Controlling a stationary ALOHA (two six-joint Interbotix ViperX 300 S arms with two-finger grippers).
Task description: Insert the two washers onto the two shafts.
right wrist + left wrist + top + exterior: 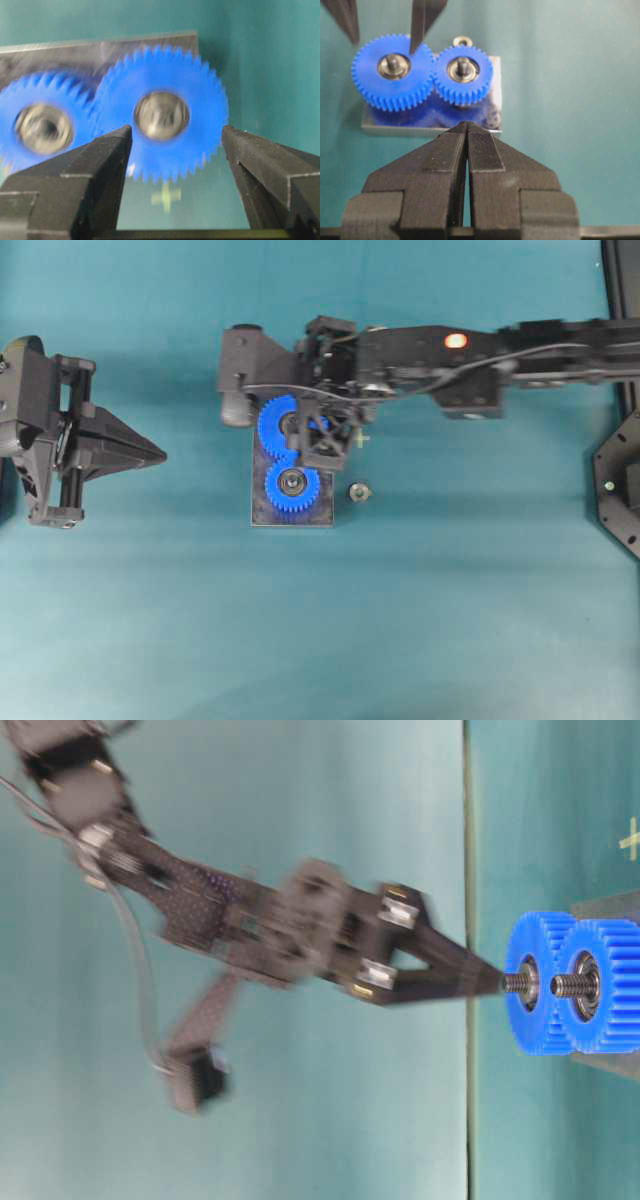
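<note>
Two blue gears (279, 427), two shafts (393, 61), one base plate (292, 515), one loose nut (359, 492)

The washer (161, 115) — a silvery ring — sits on the shaft (393, 62) at the hub of the larger blue gear (283, 426). The shaft is a short threaded metal stud — upright, projecting above the gear's face (517, 983).

Counter (420, 640): teal covering, matte, evenly lit, soft shadows only. Small pale cross mark (362, 439) on its surface near centre. Table-level view: plain teal backdrop wall (300, 800) meets the counter along a straight dark seam (466, 1120).
</note>
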